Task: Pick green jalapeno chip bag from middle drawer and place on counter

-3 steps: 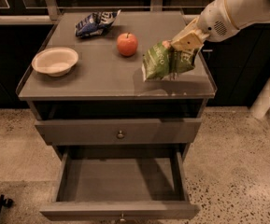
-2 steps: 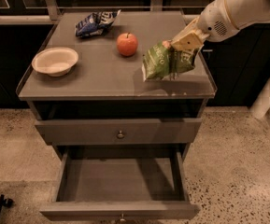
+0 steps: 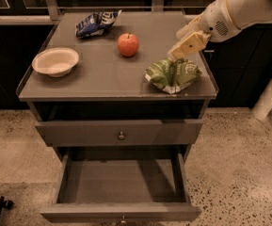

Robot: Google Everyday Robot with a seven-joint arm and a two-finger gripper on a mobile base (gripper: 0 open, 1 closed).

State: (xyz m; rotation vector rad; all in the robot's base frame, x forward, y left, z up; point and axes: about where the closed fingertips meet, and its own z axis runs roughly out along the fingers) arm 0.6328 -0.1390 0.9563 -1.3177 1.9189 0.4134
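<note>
I am watching the gripper (image 3: 174, 58) reaching down over the right front part of the desk (image 3: 102, 81), with the pale arm (image 3: 241, 8) coming in from the upper right. Its fingers are open just above the raised top fold of the green jalapeno chip bag (image 3: 175, 75), as far as I am making out from here. The bag itself is sitting on the desk surface close to the right front corner, crumpled and leaning a little toward the front edge. Below, the middle drawer (image 3: 79, 212) is standing pulled out, and I am seeing only its bare grey floor inside. The upper drawer front (image 3: 79, 132) above it is sitting closed, its small round knob (image 3: 121, 135) facing me. Further back on the desk a red apple (image 3: 128, 44) is resting near the middle, well apart from the green bag. A pale bowl (image 3: 55, 61) is sitting toward the left edge, and a blue-and-white chip bag (image 3: 94, 23) is lying at the back left
</note>
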